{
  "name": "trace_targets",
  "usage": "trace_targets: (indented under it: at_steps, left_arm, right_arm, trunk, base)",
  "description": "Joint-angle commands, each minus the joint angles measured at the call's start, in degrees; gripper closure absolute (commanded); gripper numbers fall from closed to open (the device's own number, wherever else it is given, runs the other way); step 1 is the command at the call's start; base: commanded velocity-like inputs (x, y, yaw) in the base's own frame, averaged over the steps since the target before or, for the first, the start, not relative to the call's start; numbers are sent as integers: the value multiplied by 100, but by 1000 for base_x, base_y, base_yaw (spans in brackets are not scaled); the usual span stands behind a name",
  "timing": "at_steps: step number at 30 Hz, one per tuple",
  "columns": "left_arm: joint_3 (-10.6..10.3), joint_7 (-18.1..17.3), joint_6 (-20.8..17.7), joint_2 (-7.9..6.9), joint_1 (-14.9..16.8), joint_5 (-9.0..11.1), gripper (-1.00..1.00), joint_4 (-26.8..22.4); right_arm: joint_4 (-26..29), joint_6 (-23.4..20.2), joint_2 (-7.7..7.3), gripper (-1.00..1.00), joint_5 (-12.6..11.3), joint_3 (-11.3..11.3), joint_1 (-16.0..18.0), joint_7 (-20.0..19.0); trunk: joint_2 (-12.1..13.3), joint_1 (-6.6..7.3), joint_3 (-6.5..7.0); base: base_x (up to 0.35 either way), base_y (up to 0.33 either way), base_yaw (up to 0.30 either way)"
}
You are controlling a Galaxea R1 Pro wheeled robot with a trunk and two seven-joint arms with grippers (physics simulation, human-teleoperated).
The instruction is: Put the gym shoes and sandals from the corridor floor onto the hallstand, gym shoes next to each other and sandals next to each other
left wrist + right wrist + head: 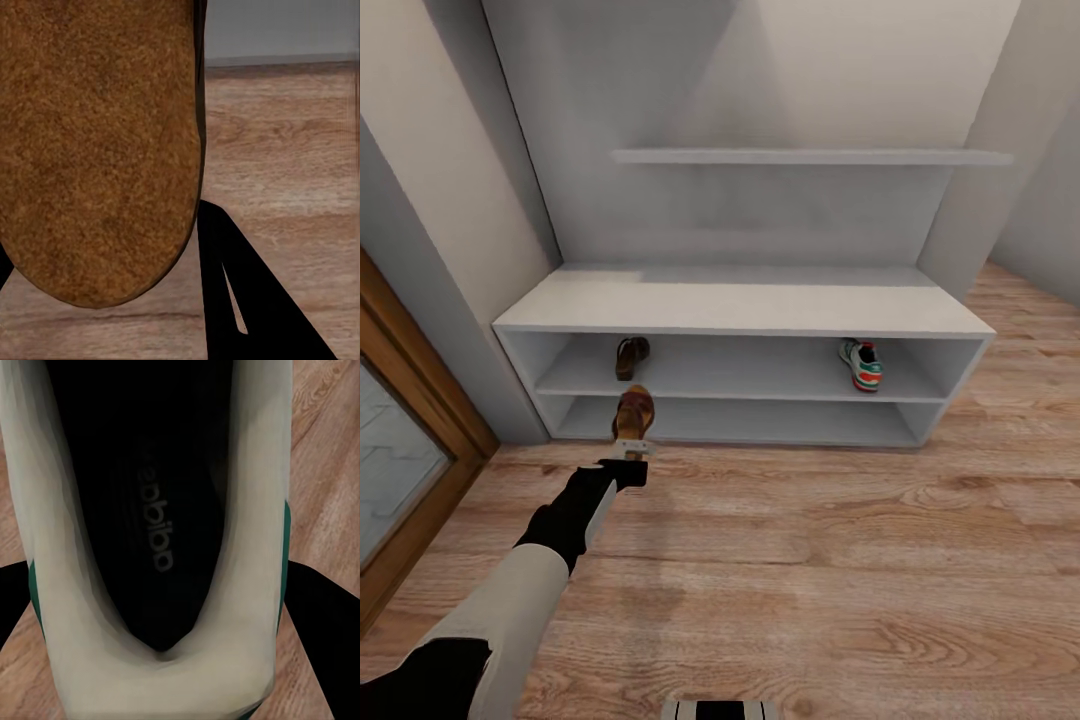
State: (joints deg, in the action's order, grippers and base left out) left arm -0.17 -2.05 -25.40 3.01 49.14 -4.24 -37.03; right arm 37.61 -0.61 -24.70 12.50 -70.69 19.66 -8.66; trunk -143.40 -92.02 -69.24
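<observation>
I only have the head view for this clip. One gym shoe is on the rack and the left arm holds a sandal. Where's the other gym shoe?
Observer: In the right wrist view, a white sneaker with green side trim sits right before the camera, with its opening and black insole facing the lens.
Operator: Is the right claw on it?
Observer: Dark fingers flank the shoe on both sides, so it looks gripped. The plank floor lies behind it.
Operator: And what the left claw carries?
Observer: The left wrist view shows the flat brown sandal by its rough, suede-like face, with one black finger beside it.
</observation>
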Motion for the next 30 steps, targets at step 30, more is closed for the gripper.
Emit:
trace_targets:
  at_steps: [30]
  left_arm:
    - [-489,28,13,-14,-106,-25,100,47]
  right_arm:
    - [2,79,0,100,86,-41,10,-41]
  trunk:
    - [-2,1,-5]
  base:
    - [154,0,0]
